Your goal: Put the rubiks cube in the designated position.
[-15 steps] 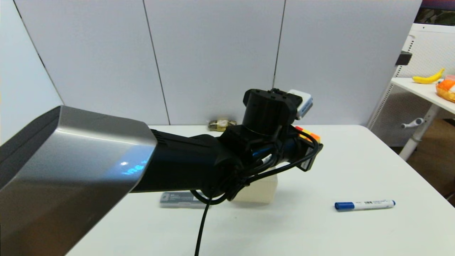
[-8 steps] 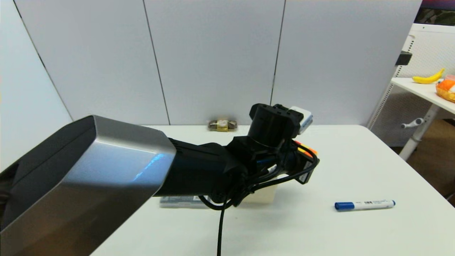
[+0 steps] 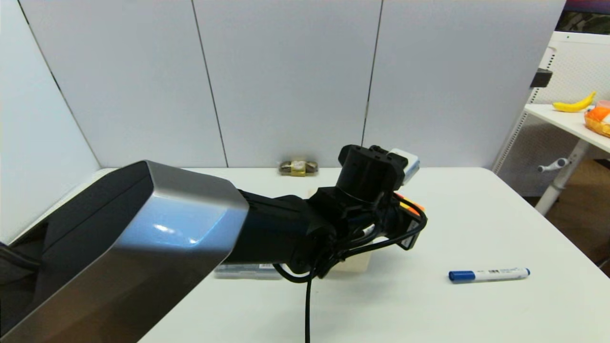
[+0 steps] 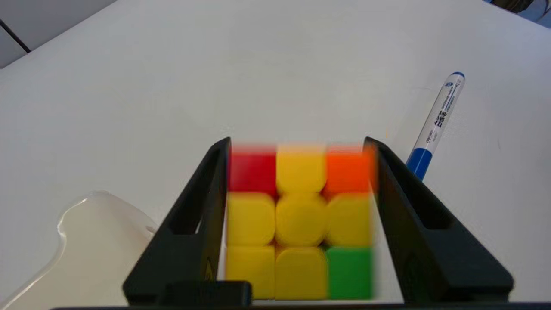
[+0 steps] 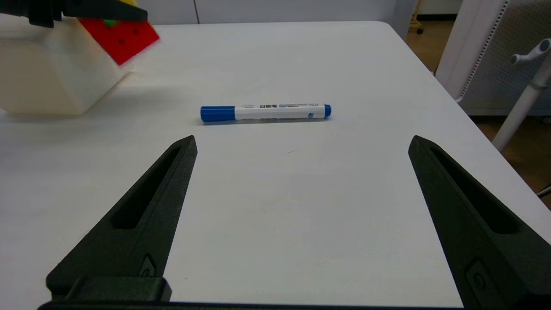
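The rubiks cube (image 4: 300, 221) shows a mostly yellow face with red, orange and green squares, and my left gripper (image 4: 297, 144) is opening around it, one black finger at each side. In the head view only an orange and yellow sliver of the cube (image 3: 409, 205) shows past the left gripper (image 3: 411, 216), above the table just right of the cream box (image 3: 357, 259). The right wrist view shows the cube's red face (image 5: 122, 36) hanging in the air beside that box (image 5: 51, 73). No mark on the white tabletop (image 3: 476, 214) shows the designated position. My right gripper (image 5: 301, 140) stands open and empty, low over the table.
A blue-capped white marker (image 3: 488, 274) lies right of the box, also seen in the left wrist view (image 4: 434, 125) and ahead of the right fingers (image 5: 264, 112). A flat grey case (image 3: 243, 270) lies left of the box. A small wrapped object (image 3: 298, 167) sits at the far edge.
My left arm has come down and a little forward with the cube still between its fingers; its wrist sits lower over the table than a second ago. The marker and box have not moved.
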